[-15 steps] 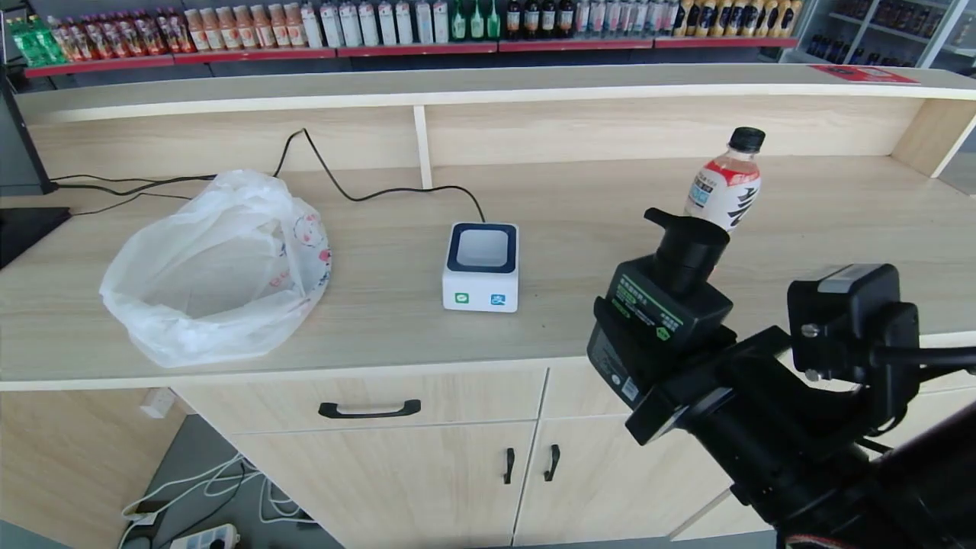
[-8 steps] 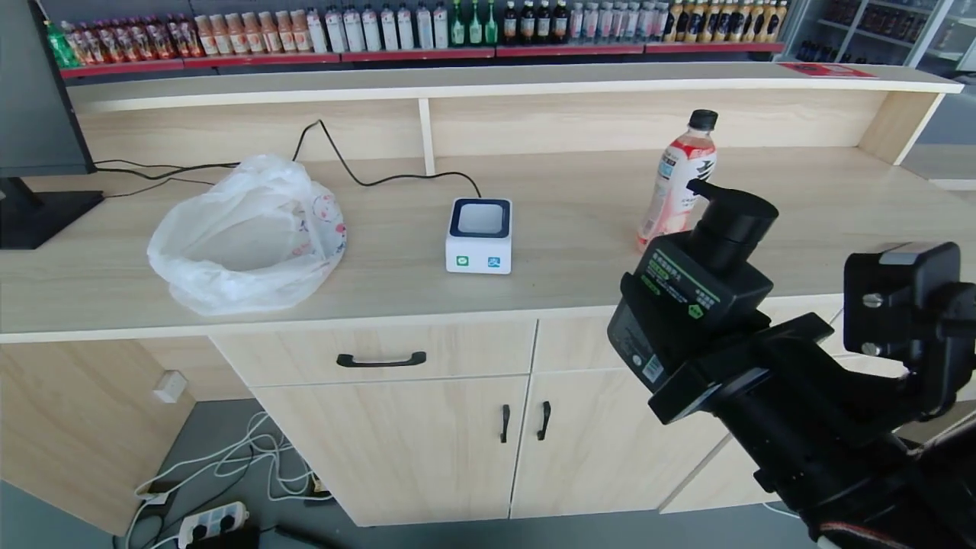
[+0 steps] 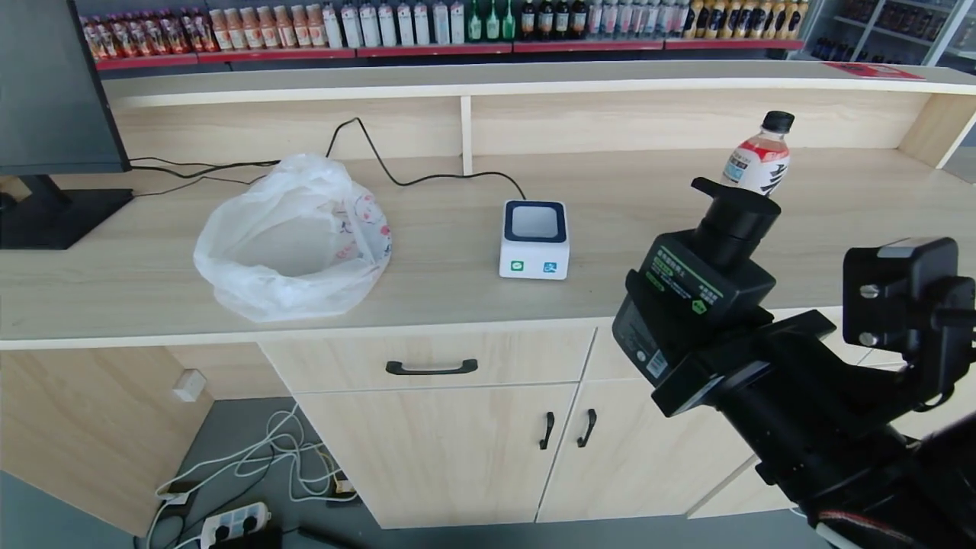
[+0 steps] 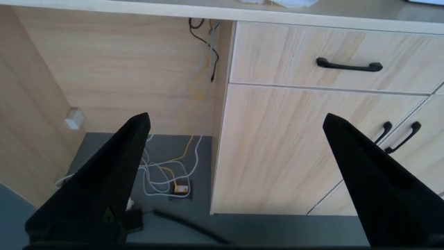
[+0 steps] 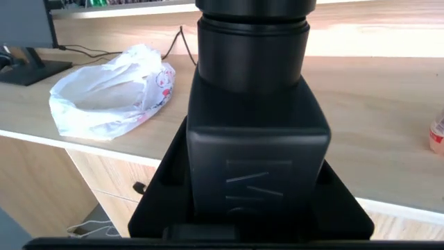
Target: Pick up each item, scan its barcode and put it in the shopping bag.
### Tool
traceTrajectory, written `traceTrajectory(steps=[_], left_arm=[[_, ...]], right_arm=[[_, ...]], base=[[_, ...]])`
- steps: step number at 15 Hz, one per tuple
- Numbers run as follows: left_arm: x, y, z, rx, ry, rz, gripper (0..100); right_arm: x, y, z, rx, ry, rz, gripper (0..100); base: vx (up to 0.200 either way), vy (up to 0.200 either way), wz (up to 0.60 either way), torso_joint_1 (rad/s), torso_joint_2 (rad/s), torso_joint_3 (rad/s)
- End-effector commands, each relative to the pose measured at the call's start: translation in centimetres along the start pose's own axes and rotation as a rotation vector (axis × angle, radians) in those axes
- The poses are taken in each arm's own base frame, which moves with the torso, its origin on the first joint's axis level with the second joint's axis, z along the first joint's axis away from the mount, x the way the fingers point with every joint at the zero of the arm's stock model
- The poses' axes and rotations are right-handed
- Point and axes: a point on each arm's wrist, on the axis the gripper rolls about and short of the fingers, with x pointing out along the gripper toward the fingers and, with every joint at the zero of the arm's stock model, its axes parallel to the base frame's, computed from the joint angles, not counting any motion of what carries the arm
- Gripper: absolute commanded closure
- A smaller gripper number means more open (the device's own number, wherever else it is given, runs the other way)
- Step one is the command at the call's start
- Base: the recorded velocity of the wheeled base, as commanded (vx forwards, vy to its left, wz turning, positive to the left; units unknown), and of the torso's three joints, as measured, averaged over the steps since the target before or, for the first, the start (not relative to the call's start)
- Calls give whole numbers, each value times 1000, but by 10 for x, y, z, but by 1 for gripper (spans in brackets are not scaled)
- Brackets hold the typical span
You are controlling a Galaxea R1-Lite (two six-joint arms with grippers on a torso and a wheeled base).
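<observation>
My right gripper is shut on a black square bottle with a round black cap. It holds the bottle in front of the counter's edge, to the right of the white barcode scanner. In the right wrist view the black bottle stands between the fingers. The white plastic shopping bag lies open on the counter left of the scanner, and the bag shows beyond the bottle. A pink drink bottle stands at the back right. My left gripper hangs open below the counter, facing the cabinet.
A monitor stands on the counter's left end, with cables running to the scanner. A raised wooden shelf backs the counter. Below are a drawer and cabinet doors. A power strip and wires lie on the floor.
The head camera has pulled back and panned, so the whole counter has shifted in the picture. My right gripper keeps the black bottle; nothing on the counter has clearly moved.
</observation>
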Motion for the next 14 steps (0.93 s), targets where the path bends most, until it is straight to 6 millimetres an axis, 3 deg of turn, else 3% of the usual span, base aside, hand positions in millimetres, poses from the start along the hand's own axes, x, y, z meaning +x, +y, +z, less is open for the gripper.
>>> traceTrajectory(steps=[1,5,11,14], left_arm=[[0,0,0,0,1,-1,0],[0,0,0,1,1,-1,0],[0,0,0,1,1,1,0],[0,0,0,3,1,-1,0]], right_arm=[[0,0,0,0,-1,1,100],[-4,-3,4,6,-8,1,100],[-2,-3,5,10,-15,-4,100],[-1,-2,5,10,-16,-4,100]], base=[[0,200,0,2,7,-2],[0,50,0,-1,2,2],[200,0,0,2,2,1],[0,0,0,0,0,0]])
